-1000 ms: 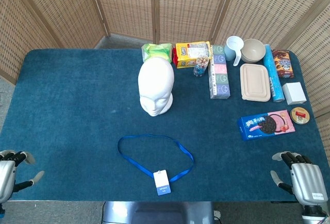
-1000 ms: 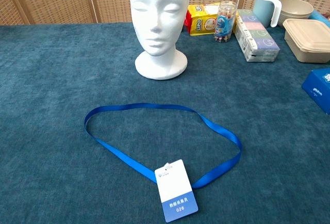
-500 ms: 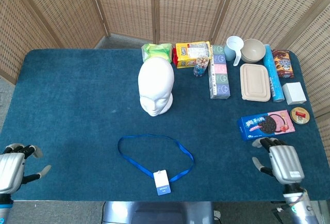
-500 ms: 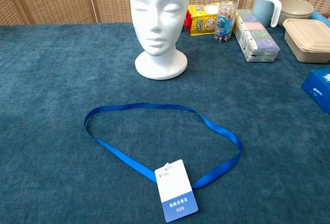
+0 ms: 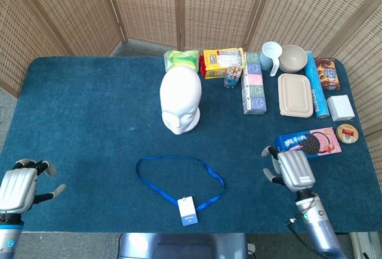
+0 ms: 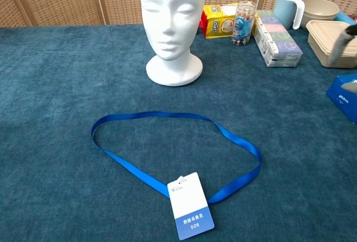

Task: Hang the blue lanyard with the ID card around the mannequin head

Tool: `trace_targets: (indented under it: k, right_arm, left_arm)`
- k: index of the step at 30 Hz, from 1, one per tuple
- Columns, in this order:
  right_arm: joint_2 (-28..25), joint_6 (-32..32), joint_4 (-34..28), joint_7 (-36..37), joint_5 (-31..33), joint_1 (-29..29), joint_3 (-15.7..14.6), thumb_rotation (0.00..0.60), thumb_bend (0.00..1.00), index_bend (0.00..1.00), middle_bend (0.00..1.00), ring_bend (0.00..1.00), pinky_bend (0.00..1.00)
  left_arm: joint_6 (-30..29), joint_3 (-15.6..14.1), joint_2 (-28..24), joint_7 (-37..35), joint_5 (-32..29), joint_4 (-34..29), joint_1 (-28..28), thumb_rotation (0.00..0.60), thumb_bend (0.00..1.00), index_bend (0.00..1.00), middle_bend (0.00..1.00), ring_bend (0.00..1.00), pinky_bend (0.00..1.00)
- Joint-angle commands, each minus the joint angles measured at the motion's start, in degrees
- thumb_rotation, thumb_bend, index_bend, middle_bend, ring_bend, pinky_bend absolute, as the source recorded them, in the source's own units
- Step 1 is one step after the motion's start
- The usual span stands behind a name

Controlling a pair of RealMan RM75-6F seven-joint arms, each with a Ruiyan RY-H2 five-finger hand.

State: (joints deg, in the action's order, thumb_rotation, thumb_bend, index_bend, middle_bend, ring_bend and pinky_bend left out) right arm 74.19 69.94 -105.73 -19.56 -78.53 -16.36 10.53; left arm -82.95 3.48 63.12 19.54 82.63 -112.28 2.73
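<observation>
Blue cloth covers the table (image 5: 83,110). Your lanyard (image 5: 179,178) lies flat in a loop, card (image 5: 187,210) at its near end, between your two hands. The head (image 5: 180,100) stands upright beyond it. Your right hand (image 5: 293,169) is loose and holds nothing, just before the cookie box (image 5: 308,144). Your left hand (image 5: 18,186) holds nothing too.

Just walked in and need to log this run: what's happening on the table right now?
Nothing is held yet. The blue lanyard lies in a flat loop on the table, its ID card at the near edge, in front of the upright mannequin head. The right hand is over the table beside the loop, fingers apart and empty; the left hand is at the near left corner, also empty.
</observation>
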Motion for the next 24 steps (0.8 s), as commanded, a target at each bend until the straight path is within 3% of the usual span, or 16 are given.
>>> trace_targets:
  k: [1,7,24]
  right_arm:
    - [1.79,-1.48,-0.42,-2.18,2.16,-1.58,0.56,0.599,0.29,0.43,0.93,1.00,1.00]
    - [4.59,-4.25,-1.26,-6.15,6.91,-4.46,0.79,0.600,0.29,0.45,0.98,1.00,1.00]
    - [13.64,-6.59,0.38,-14.86,14.12,-11.53,0.77,0.600,0.31,0.45,0.98,1.00,1.00]
  left_arm:
    - [0.48,0.27,0.29,0.28,-0.49,0.04,0.53,0.508,0.18,0.53,0.54,0.47,0.27]
    - [1.22,0.88,0.60,0.91,-1.15,0.14,1.78,0.505,0.18,0.53,0.54,0.47,0.27]
    - [2.22,1.60,0.36,1.81,-1.94,-0.33,4.13,0.509,0.18,0.53,0.54,0.47,0.27]
